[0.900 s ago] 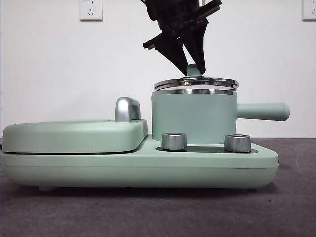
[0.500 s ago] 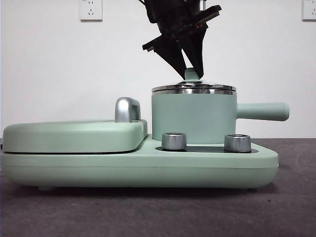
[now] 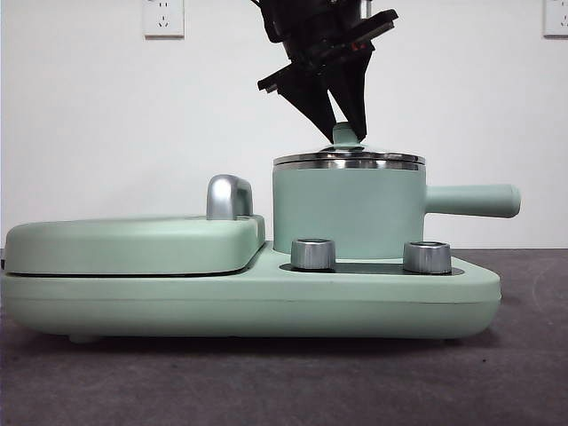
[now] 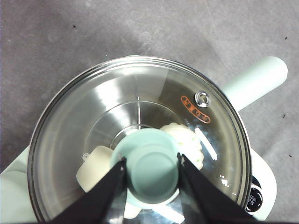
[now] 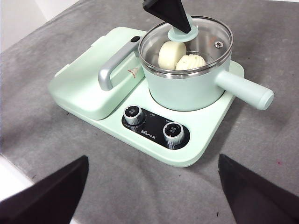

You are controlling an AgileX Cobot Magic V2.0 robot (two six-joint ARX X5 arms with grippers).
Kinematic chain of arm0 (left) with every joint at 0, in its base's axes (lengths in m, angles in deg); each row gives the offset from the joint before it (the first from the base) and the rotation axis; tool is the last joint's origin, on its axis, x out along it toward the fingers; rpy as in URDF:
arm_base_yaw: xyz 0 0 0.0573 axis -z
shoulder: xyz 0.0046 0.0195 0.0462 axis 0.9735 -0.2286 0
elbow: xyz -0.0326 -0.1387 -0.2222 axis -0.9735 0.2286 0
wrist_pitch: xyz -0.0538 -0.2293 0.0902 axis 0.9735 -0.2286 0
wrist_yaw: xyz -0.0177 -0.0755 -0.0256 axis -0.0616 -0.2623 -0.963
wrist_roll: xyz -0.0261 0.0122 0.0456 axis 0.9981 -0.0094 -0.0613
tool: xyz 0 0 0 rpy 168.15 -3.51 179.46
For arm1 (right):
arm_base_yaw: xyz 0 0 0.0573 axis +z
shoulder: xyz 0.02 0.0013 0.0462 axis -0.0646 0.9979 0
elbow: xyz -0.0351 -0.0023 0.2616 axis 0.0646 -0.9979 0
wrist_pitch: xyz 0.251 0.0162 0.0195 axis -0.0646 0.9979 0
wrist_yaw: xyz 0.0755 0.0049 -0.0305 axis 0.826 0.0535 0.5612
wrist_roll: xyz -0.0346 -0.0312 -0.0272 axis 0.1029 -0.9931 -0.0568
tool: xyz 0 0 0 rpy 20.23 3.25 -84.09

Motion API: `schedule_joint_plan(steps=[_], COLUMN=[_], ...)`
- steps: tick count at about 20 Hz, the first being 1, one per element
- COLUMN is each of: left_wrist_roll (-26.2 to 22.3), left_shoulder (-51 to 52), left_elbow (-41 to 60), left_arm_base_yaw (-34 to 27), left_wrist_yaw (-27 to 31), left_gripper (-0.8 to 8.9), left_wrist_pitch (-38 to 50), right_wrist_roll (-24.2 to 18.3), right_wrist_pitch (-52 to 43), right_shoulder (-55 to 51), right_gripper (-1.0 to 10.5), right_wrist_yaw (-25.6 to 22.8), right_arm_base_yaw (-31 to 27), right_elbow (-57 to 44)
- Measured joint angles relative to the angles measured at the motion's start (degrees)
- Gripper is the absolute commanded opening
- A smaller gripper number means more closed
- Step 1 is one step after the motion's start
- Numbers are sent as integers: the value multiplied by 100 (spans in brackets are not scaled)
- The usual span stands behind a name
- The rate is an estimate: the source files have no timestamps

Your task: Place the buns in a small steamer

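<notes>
Gray table point(image 5: 42, 107); griddle point(image 5: 88, 74) beside steamer point(image 5: 187, 88).

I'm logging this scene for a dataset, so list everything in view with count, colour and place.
steamer: 1, mint green, on the cooker base, handle sticking out sideways
lid: 1, glass with steel rim and green knob, on the steamer
buns: 2, white, inside the steamer
griddle: 1, mint green, chrome handle, beside the steamer
dials: 2, silver, on the base in front of the steamer
left gripper: black, jaws around the lid knob
right gripper: black, open, apart from the cooker
</notes>
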Motion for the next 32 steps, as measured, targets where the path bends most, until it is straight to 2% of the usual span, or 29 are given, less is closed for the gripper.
schedule_joint_plan(steps=[2,3,4,8,13,16,19,23,27,32], left_wrist_roll=[90,118,157,413,826,837,632,573,651,1016], left_shoulder=[-11,-15,-15,160,1591,2868,4035,5158,6419,7943], left_elbow=[0,0,0,9,280,1434,3158,4833,6391,8129], left_arm_base_yaw=[15,26,33,4,-127,-83,-22,-20,-20,-20], left_wrist_yaw=[2,13,15,24,-208,-232,-282,-306,-313,-317], left_gripper=[388,477,510,507,496,496,496,496,496,496], left_wrist_pitch=[-4,13,-15,-446,-479,-479,-479,-433,487,1679], right_wrist_roll=[0,0,0,0,0,-2,-13,-166,-280,-302], right_wrist_pitch=[0,0,2,7,31,44,24,-39,-210,-389], right_shoulder=[0,0,0,0,0,-2,-2,-2,-2,-2], right_gripper=[442,442,442,442,442,442,442,442,442,442], right_wrist_yaw=[0,0,0,0,22,251,549,916,1259,1589], right_arm_base_yaw=[0,0,0,0,0,0,0,0,0,0], right_elbow=[0,0,0,0,0,0,0,0,0,0])
